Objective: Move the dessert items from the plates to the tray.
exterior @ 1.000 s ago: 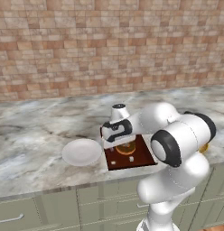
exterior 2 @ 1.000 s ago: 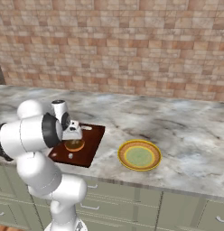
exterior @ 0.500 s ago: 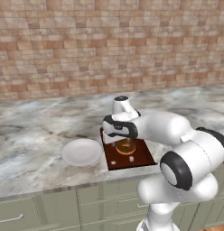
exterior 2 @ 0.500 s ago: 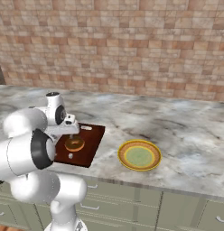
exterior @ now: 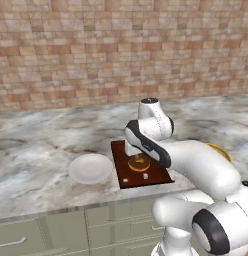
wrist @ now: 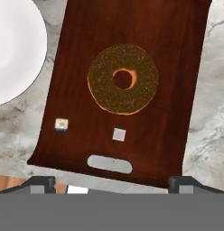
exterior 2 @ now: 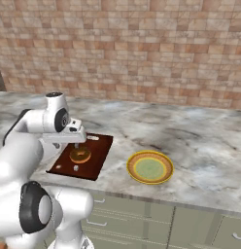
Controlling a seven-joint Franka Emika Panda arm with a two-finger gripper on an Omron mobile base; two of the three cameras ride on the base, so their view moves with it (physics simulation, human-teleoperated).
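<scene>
Basically the task doesn't look done yet: one dessert, the doughnut, lies on the tray, both plates bare. Judged next move: reach down over the tray's far end; the doughnut and the small pale squares are still on the tray.

Counter [exterior: 41,145], marble, carries everything. Tray [wrist: 168,90] sits near the front edge, between the two plates; its long axis runs front edge to wall, and in the hand view it runs top to bottom with the pale slot [wrist: 109,164] at the bottom, nearest the fingertips. In the right base view the slot end is the wall end.

White plate [exterior: 90,168] just beside the tray on the robot's left, bare. Yellow plate [exterior 2: 150,167] apart on the right, bare.

Doughnut [wrist: 123,78] lies flat mid-tray, hole up, no long axis to speak of. White cube [wrist: 119,134] sits between the doughnut and the slot, apart from both. A second small pale square [wrist: 61,124] near the tray's edge; can't tell what it is.

Gripper [wrist: 113,184] hangs over the slot end, fingers spread wide, holding nothing.
</scene>
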